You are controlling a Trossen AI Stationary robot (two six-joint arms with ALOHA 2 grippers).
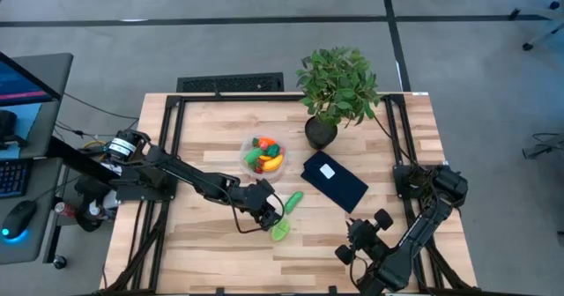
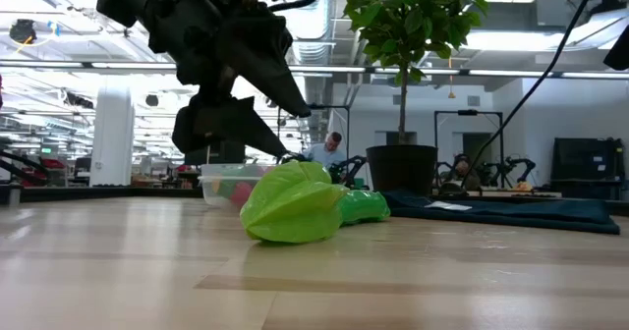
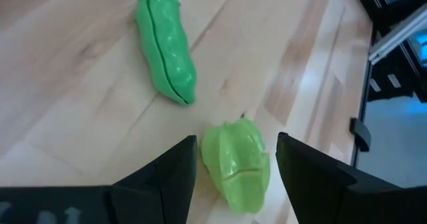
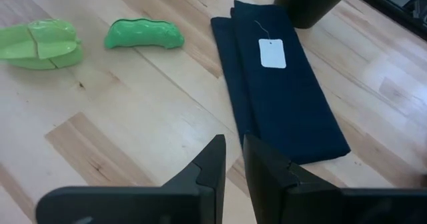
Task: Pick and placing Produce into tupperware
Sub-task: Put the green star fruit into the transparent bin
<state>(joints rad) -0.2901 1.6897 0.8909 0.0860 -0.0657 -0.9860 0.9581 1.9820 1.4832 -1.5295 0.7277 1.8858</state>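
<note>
Left gripper (image 3: 235,159) poised over the table (image 1: 211,243) near its middle, fingers parted about halfway, holding nothing. Light green pepper (image 3: 237,164) lying directly between them in the left wrist view, not yet touched, long axis running roughly along the gap, so likely a straight descent and squeeze across its narrow width. Green pea pod (image 3: 165,45) just beyond, apart from the pepper. Tupperware (image 1: 264,153) farther back, already holding several produce pieces. Right gripper (image 4: 233,159) parked at the near right corner, fingers almost together, empty, beside the dark blue cloth (image 4: 280,84); left arm clearly nearer.
</note>
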